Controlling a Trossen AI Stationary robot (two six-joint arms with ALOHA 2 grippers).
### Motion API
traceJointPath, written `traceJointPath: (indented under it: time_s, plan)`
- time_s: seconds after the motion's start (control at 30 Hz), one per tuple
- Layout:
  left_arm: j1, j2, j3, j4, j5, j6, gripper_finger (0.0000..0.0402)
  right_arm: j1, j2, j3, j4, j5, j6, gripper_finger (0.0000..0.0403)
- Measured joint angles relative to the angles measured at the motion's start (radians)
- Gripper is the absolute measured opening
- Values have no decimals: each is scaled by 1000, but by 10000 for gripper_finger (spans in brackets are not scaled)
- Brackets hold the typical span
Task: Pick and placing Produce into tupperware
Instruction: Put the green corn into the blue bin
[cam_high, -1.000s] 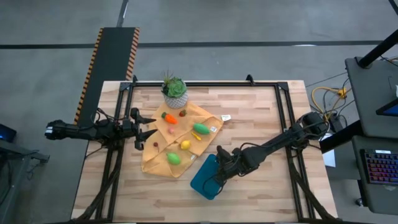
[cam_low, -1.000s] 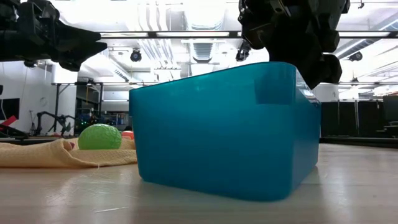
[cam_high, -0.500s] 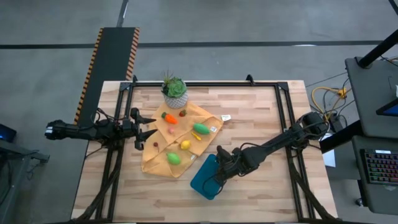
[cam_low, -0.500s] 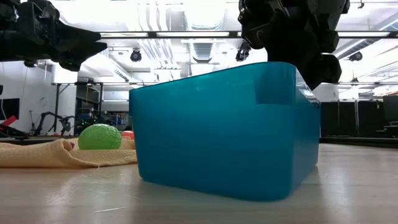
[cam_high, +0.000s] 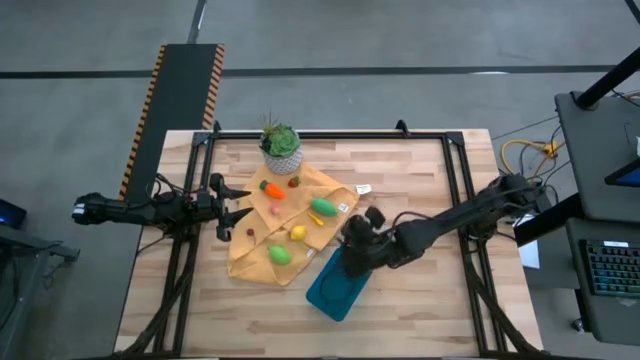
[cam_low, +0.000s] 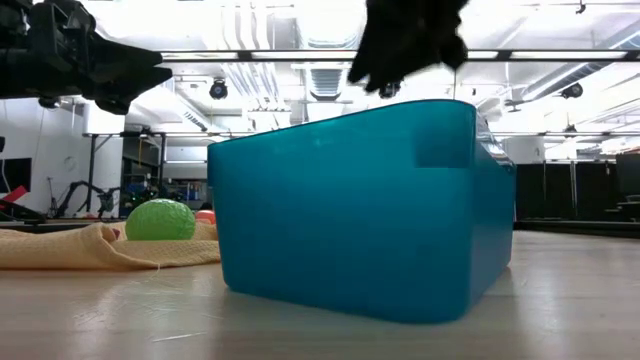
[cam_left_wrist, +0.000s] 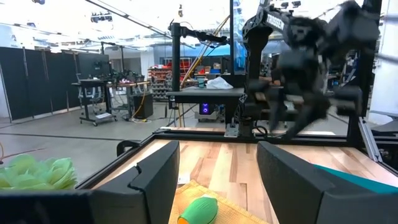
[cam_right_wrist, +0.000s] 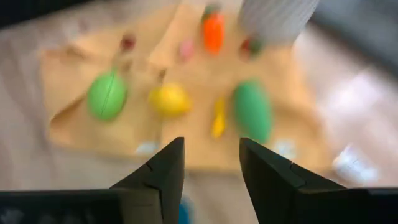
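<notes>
High view, right gripper (cam_high: 352, 243) jaws parted above tupperware (cam_high: 335, 285), empty

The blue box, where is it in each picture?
High view: the teal-blue plastic tupperware box sits low and centre, beside the mustard-yellow cloth.
Low view: it fills the middle, cloth at left.
Left wrist view: only a teal edge at right.
Right wrist view: a blue sliver between the fingers.
Shared landmark: the cloth.
</notes>
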Motion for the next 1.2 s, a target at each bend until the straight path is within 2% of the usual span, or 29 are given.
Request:
traceJointPath:
  time_s: [0.1, 0.2, 0.33, 0.47, 0.63, 0.73, 0.97, 1.2]
  plan:
    - [0, 0, 0, 2, 0, 0, 202, 0, -68, 0, 39, 114, -118, 155]
    - [0, 0, 0, 11, 1, -3, 202, 0, -147, -4, 143, 132, -270, 168]
    - [0, 0, 0, 12, 1, -3, 202, 8, -252, -35, 355, -2, -620, 186]
    - [0, 4, 0, 17, 1, -3, 202, -29, -364, -91, 416, -154, -813, 208]
    - [0, 4, 0, 33, 0, 0, 202, -130, -473, -188, 457, -374, -827, 245]
    - [0, 2, 0, 37, 0, 2, 202, -182, -503, -229, 458, -452, -789, 271]
    - [0, 0, 0, 69, -1, 3, 202, -229, -494, -249, 458, -449, -864, 322]
    - [0, 0, 0, 91, -4, 3, 202, -255, -489, -249, 454, -410, -886, 329]
